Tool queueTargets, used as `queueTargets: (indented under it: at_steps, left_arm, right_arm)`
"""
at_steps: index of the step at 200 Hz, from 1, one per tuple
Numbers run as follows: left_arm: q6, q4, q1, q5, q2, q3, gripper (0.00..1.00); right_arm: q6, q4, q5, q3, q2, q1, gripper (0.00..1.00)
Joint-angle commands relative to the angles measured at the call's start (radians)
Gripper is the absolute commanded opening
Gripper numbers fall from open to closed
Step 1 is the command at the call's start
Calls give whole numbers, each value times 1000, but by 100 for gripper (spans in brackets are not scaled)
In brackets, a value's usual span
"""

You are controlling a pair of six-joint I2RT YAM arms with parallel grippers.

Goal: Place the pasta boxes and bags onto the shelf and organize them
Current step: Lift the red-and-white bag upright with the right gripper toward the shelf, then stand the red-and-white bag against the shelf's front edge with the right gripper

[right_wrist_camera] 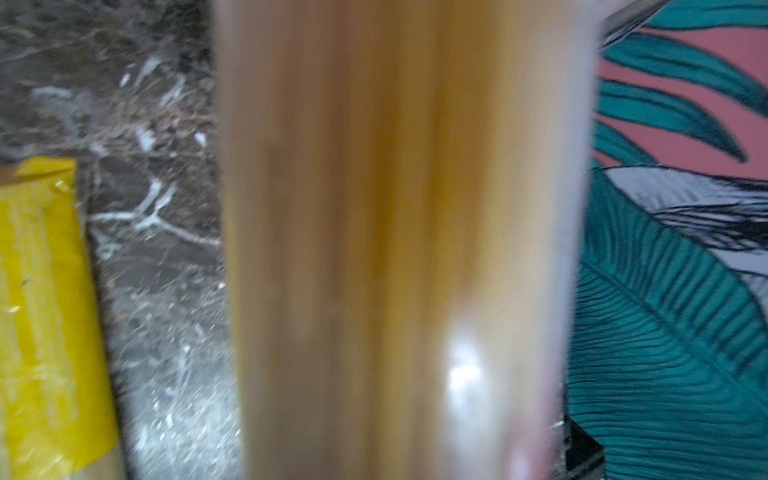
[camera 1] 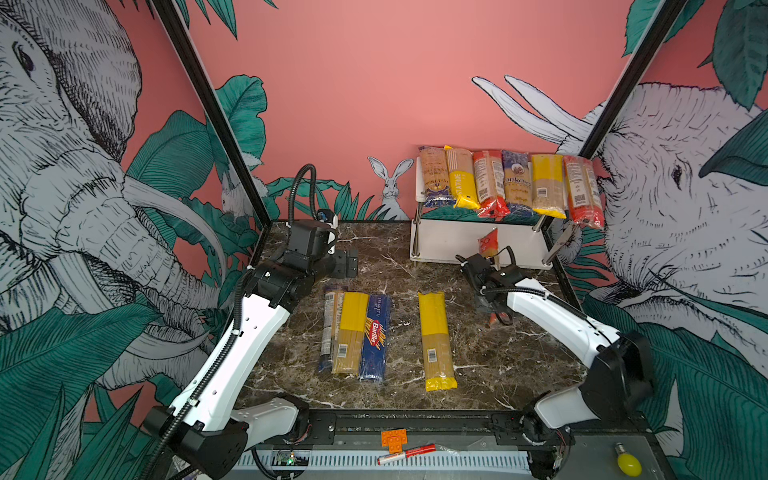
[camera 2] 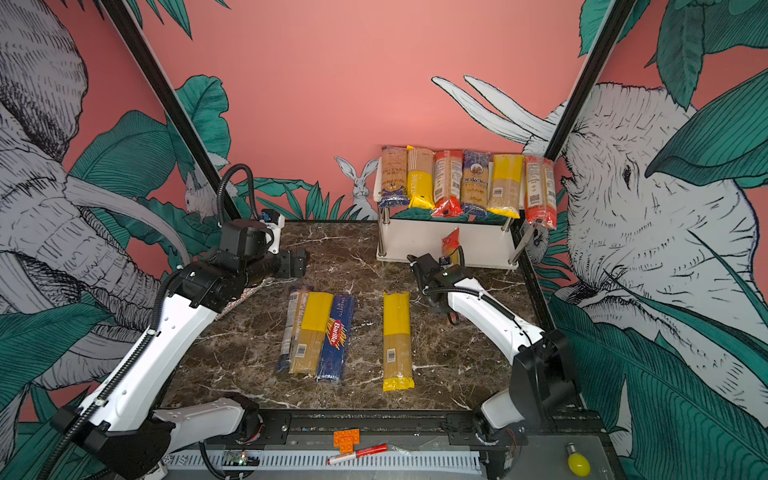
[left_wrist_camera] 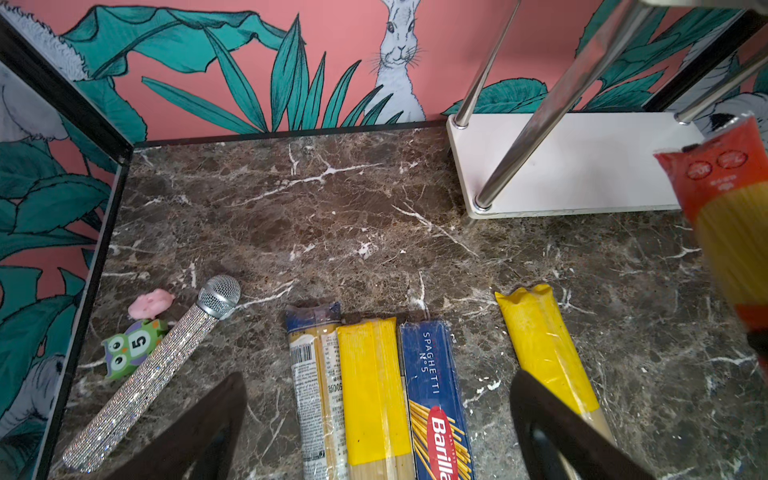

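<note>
fingers of the left gripper are spread wide with nothing held between them, and they are kept up over the table. the right gripper is pinched tight on a red-ended pack, which is held up on end, a bit tilted, just in front of the shelf. long thin yellow sticks are seen through its clear shiny wrap. the shelf is made of two flat white boards joined by shiny metal posts. six packs are laid side by side on the top board, with yellow, red and blue ends. on the dark stone-look table three packs are laid touching: a blue-ended bag, a yellow bag and a dark blue barilla box. one more yellow bag is laid apart from them
</note>
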Motion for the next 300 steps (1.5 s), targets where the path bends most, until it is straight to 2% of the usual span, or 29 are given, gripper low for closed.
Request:
queueTargets:
  at_steps: [1,57,78,137,181,220,300]
  left_arm:
    - [80,50,11,27,-11,46,99]
    - [95,70,11,11,-11,58,99]
    - [84,86,22,-11,-5,51,99]
    - [49,90,31,-26,94,147,99]
    - [5,109,30,-13,149,178,99]
    - [9,130,30,-32,185,202,99]
    - [-39,140,31,-17,251,262,99]
  right_arm:
    - [-35,36,255,81,52,-28,15]
    - [-119,28,427,239,244,-66,15]
    - [-161,42,454,287,298,-91,15]
    - [-271,218,306,290,336,-209,18]
    - [-284,300,182,279,355,-258,20]
    - [-303,361,146,252,359,-317,22]
    - [-366,406,105,297,402,-426,29]
